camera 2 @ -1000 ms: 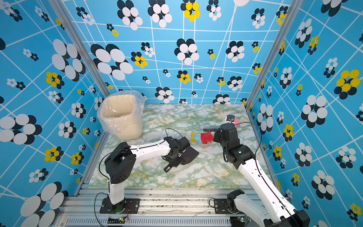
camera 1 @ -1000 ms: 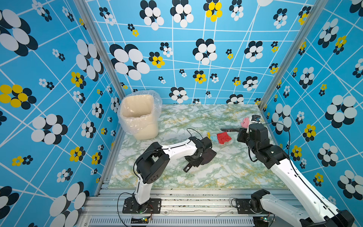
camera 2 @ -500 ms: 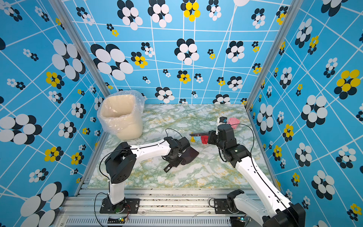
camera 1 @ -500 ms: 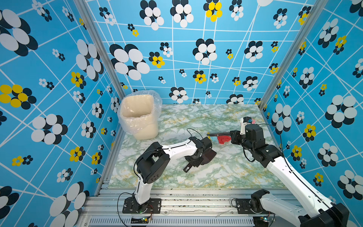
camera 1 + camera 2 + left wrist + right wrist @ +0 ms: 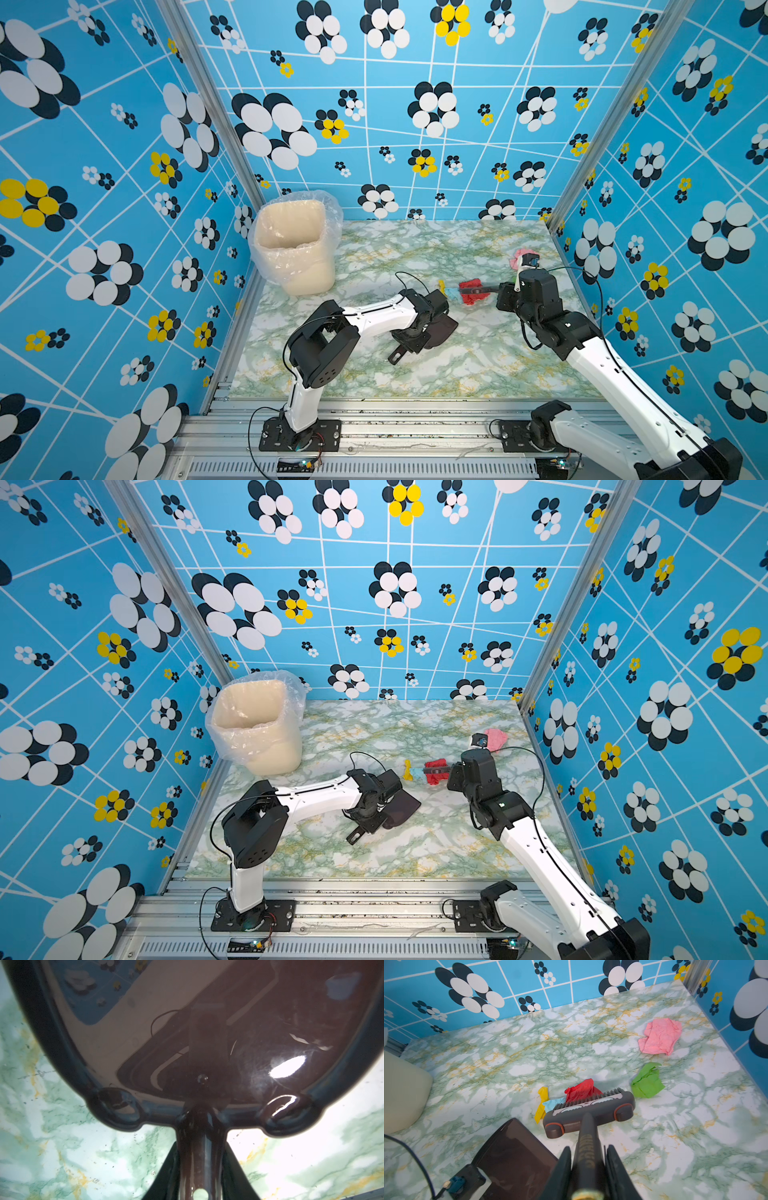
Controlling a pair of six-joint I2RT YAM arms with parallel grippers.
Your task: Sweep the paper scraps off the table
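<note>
Right gripper [image 5: 587, 1153] near crumpled, multicoloured scraps [image 5: 581, 1089]

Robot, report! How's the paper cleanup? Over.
Left pincer shut on dustpan. Right pincer shut on brush, bristles against red scrap. Pink scrap, green scrap loose. Nothing blocks dustpan.

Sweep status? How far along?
Done: nothing yet; dark brown plastic dustpan looks empty. In hand: right gripper holds grey brush against red paper scrap, light-blue scrap, yellow scrap; left gripper holds the dustpan. Left: green scrap, pink scrap, then emptying into lined cream bin.
</note>
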